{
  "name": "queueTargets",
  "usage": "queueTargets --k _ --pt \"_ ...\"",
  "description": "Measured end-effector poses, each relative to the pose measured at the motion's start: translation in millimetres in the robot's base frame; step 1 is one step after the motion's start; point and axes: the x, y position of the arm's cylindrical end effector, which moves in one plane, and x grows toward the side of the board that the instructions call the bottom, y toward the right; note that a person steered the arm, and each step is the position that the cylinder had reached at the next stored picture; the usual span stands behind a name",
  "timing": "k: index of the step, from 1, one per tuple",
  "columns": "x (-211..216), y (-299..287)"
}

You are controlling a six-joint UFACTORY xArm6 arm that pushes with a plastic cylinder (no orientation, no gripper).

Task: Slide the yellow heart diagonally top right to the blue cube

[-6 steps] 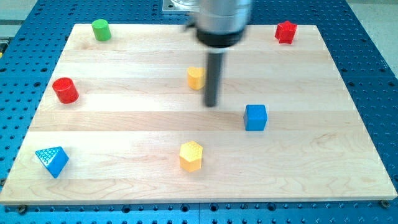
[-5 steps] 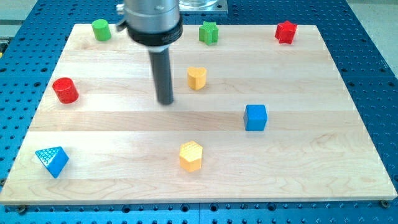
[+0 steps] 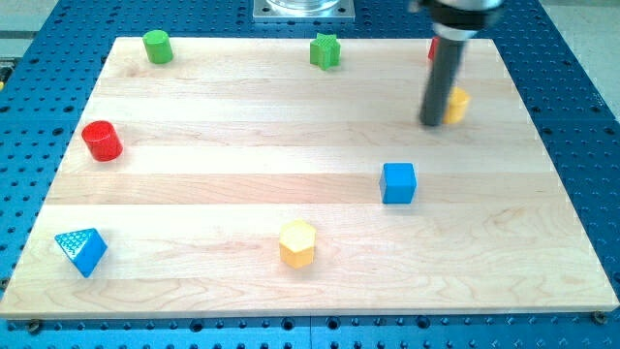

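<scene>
Up and to the right of the blue cube [image 3: 398, 182], the yellow heart [image 3: 457, 105] sits on the wooden worktop [image 3: 242, 184]. The dark rod stands right beside the heart, on its left side. My tip [image 3: 432, 123] is at the bottom of the rod and looks to be touching the heart, or very nearly. Part of the heart is hidden behind the rod. The tool is only a straight rod, so it has nothing that opens or closes, and it holds nothing.

Counting from the blue cube: two yellow blocks, the heart up to its right and a yellow hexagon [image 3: 297, 242] down to its left. Two blue blocks, the cube itself and a blue triangle [image 3: 81, 249] far off to its left, near the bottom corner of the worktop. Two green blocks, a green star [image 3: 325, 50] above the cube and a little left, and a green cylinder [image 3: 157, 46] far up to its left. One red cylinder [image 3: 102, 141] lies well to the cube's left. One more red block [image 3: 435, 47] peeks out behind the rod, above the cube; its shape cannot be made out.
</scene>
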Motion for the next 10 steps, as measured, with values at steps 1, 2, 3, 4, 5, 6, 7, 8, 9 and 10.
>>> queueTargets --k 1,2,3,4,5,6,7,8,9,10 --pt "-58 -12" --pt "-52 51" --pt "16 34" --pt "19 25" --pt "36 -95" --pt "42 -130" --pt "42 -130" --pt "51 -146" --pt "81 -209" --pt "94 -264"
